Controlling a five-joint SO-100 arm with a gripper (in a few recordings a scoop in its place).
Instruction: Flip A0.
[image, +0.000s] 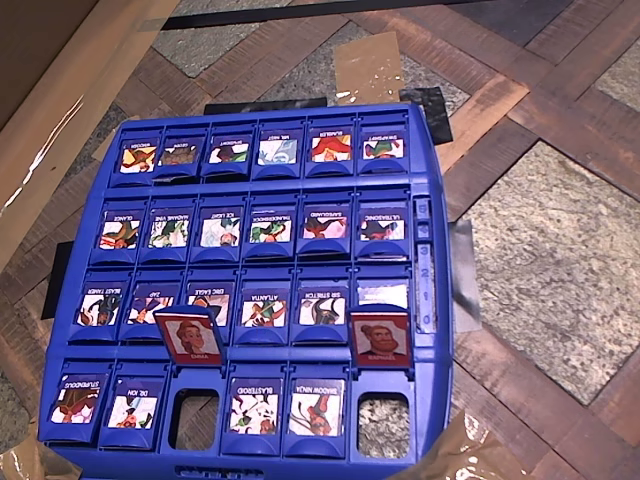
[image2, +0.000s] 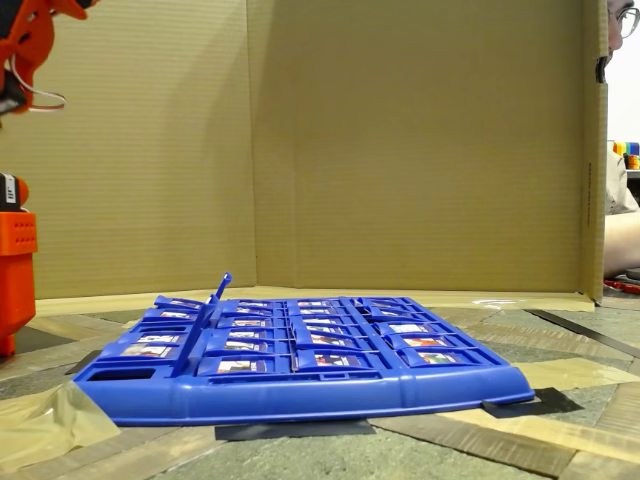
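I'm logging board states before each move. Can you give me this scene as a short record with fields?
board: blue game board, lying flat
Stupendous flap: bottom-left in the overhead view, lying down, cartoon side showing
red portrait flaps: two, and, each above an open slot in the bottom row
arm: orange, at the left edge of the fixed view, off the board

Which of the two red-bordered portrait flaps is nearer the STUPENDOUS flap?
The left red-bordered portrait flap in the overhead view, two columns from the STUPENDOUS flap; the right portrait flap stands in the last column.
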